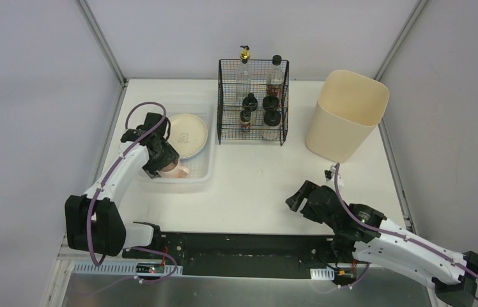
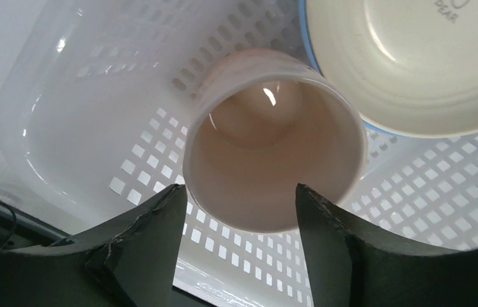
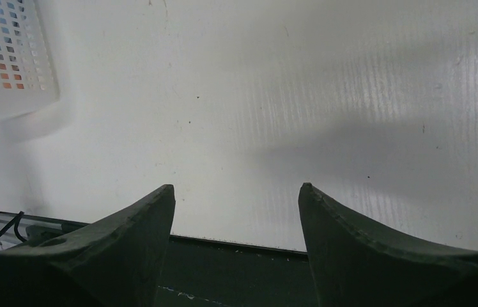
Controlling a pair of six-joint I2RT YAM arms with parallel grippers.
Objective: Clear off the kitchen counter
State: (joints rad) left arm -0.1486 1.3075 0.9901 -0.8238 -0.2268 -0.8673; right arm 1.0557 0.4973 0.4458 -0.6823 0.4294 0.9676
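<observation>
Top view: the white desk (image 1: 255, 185) fills the middle of the scene, its near edge at the arm bases. On it, at far left, stands a translucent tray (image 1: 203, 170) holding a cream plate (image 1: 188, 134) and, nearer, a pink cup (image 1: 176, 170). A black wire rack (image 1: 252, 105) of bottles (image 1: 275, 75) stands at far centre, and a beige bin (image 1: 345, 115) at far right. The left arm (image 1: 121, 173) reaches into the tray over the cup. The right arm (image 1: 383, 240) sits low over bare desk at near right, well apart from every item.

Left wrist view: the left fingers (image 2: 140, 256) stand apart, with the near rim of the cup between their tips and its open mouth turned toward the camera. Whether the fingers touch the cup cannot be told. This view alone shows the tray's perforated floor, the plate's blue edge just beside the cup, and printed letters on the plate. The top view hides the fingers under the wrist.

Right wrist view: the right fingers (image 3: 364, 256) stand apart with nothing between them, above bare desk close to its near edge. A corner of the tray shows at upper left.
</observation>
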